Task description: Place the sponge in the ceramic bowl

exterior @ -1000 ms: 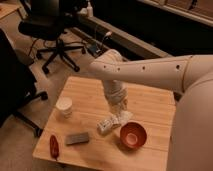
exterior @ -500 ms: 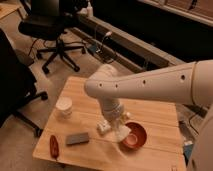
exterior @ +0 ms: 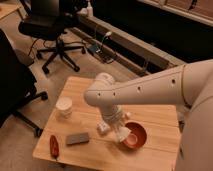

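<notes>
A flat grey block lies on the wooden table [exterior: 160, 120] near its front left. The ceramic bowl [exterior: 142, 131], orange-red, stands at the front right of the table. My gripper [exterior: 122, 133] hangs at the end of the white arm, right at the bowl's left rim and to the right of the grey block, holding the white sponge. The arm's wrist hides part of the bowl's left side.
A white cup [exterior: 64, 106] stands at the table's left. A red oblong object [exterior: 53, 145] lies at the front left corner. A small white packet [exterior: 103, 128] lies between grey block and bowl. Office chairs [exterior: 50, 30] stand behind on the floor.
The arm has swung forward and down, bringing the gripper from above the white packet to the bowl's left rim. The grey block, packet and cup have not moved.
</notes>
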{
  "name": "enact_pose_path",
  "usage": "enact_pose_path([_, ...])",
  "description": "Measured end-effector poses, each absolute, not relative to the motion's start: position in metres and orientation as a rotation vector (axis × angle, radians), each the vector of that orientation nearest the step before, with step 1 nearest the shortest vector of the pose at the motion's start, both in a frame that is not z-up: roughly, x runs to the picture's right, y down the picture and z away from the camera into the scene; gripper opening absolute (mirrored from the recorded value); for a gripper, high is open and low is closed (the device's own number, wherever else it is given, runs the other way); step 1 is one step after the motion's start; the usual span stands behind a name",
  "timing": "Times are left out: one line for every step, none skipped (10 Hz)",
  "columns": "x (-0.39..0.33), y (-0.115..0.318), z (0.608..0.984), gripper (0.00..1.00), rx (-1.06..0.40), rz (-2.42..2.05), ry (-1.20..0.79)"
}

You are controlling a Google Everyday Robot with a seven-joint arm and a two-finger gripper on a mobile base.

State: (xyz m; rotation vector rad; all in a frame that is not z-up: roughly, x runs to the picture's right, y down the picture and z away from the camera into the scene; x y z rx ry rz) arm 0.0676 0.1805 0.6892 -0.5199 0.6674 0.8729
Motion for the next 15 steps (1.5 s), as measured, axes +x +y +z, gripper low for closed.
enact_pose_path([0.071, 0.186, 0.696, 0.00, -0.523, 0.868, 0.683])
enact_pose_path([0.076, 0.190, 0.701, 0.00, -0.526, 0.862, 0.702])
enact_pose_path([0.088, 0.195, 0.702, 0.00, -0.525, 0.849, 0.746])
enact_pose_path([0.097, 0.196, 0.702, 0.00, -0.518, 0.846, 0.774])
enact_pose_path([0.106, 0.194, 0.701, 0.00, -0.505, 0.844, 0.802])
enact_pose_path([0.115, 0.190, 0.700, 0.00, -0.489, 0.842, 0.829])
enact_pose_path([0.118, 0.187, 0.699, 0.02, -0.482, 0.843, 0.844])
enact_pose_path([0.121, 0.187, 0.698, 0.07, -0.487, 0.849, 0.858])
enact_pose_path([0.124, 0.195, 0.697, 0.18, -0.513, 0.865, 0.880])
enact_pose_path([0.129, 0.208, 0.696, 0.31, -0.545, 0.880, 0.912])
enact_pose_path([0.130, 0.214, 0.695, 0.38, -0.556, 0.881, 0.930])
enact_pose_path([0.133, 0.221, 0.696, 0.50, -0.563, 0.882, 0.954])
enact_pose_path([0.136, 0.223, 0.698, 0.60, -0.558, 0.883, 0.968])
enact_pose_path([0.138, 0.221, 0.701, 0.69, -0.544, 0.881, 0.977])
enact_pose_path([0.139, 0.219, 0.704, 0.76, -0.528, 0.874, 0.983])
